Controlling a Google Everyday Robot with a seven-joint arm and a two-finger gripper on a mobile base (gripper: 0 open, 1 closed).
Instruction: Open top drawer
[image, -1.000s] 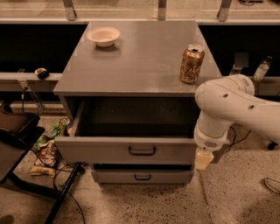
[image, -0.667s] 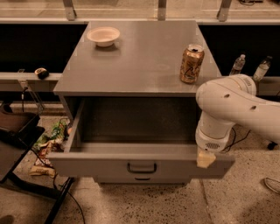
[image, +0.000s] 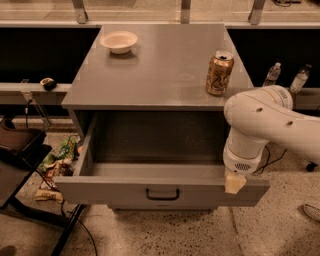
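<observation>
The top drawer (image: 100, 191) of the grey cabinet stands pulled far out toward the camera. Its black bar handle (image: 162, 194) sits centred on the front, and the deep speckled grey interior (image: 155, 145) is exposed and holds nothing. My gripper (image: 234, 184) hangs from the white arm (image: 260, 125) at the right end of the drawer's front, its yellowish tip over the top edge of the front panel. The lower drawer is mostly hidden beneath the open one.
On the cabinet top (image: 165, 75) stand a gold can (image: 219, 73) at the right edge and a white bowl (image: 119, 41) at the back left. Two water bottles (image: 273, 74) stand behind on the right. Packets (image: 57, 162) and a black frame (image: 22, 150) lie at the left.
The top drawer has slid much farther out toward the camera and now mostly covers the lower drawer. My gripper has hardly moved, staying at the drawer's right end.
</observation>
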